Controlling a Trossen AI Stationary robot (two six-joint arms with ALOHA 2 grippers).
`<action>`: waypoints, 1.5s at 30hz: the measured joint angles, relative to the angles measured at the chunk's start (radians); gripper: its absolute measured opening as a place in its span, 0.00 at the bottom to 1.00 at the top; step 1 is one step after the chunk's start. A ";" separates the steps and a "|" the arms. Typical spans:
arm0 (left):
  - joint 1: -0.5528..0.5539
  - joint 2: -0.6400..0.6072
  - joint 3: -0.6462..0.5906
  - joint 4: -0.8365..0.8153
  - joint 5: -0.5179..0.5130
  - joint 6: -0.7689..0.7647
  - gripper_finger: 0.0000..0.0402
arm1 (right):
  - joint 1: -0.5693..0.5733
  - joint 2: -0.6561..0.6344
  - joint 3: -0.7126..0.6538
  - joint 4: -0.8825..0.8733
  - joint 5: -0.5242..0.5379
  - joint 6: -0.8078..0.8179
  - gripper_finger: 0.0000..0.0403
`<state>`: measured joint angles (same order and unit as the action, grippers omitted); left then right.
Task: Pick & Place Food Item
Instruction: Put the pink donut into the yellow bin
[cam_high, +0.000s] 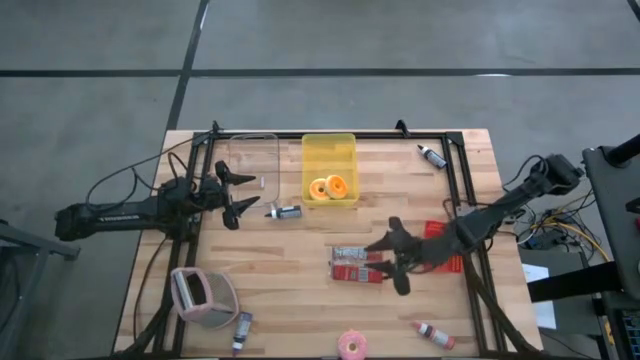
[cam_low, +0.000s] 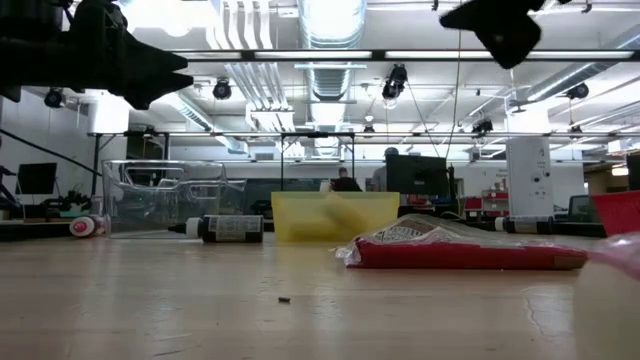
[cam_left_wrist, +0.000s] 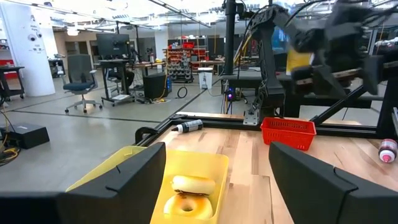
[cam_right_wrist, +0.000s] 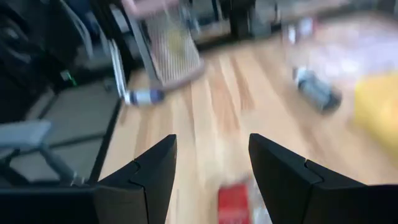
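Flat on the table, red snack packet (cam_high: 358, 264) long axis left-right, right gripper (cam_high: 398, 258) jaws parted above it.

Setting: robotics lab in an open industrial hall.
Floor: grey polished concrete floor (cam_high: 90, 110) with dark seams.
Ceiling: exposed silver ventilation ducts (cam_low: 330, 75) and strip lights.
Furnishings: blue wheeled office chair (cam_left_wrist: 82, 87), dark desk monitor (cam_left_wrist: 111, 45), red storage bins on shelving (cam_left_wrist: 189, 45).
Workstation: light butcher-block wooden table (cam_high: 300, 300) inside a black metal frame (cam_high: 455, 165).
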<state>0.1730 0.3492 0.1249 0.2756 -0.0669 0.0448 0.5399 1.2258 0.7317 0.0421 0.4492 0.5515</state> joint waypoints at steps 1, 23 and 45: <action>0.000 0.000 0.000 0.000 0.000 0.000 0.72 | 0.007 0.020 0.044 -0.089 0.001 0.066 0.49; 0.000 0.000 0.000 0.000 0.000 0.000 0.72 | 0.032 0.614 0.669 -0.902 -0.435 0.635 0.49; 0.000 0.000 0.000 0.000 0.000 0.000 0.72 | 0.065 0.872 0.917 -0.857 -0.521 0.659 0.49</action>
<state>0.1734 0.3492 0.1249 0.2752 -0.0671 0.0452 0.6046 2.0974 1.6483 -0.8146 -0.0716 1.2107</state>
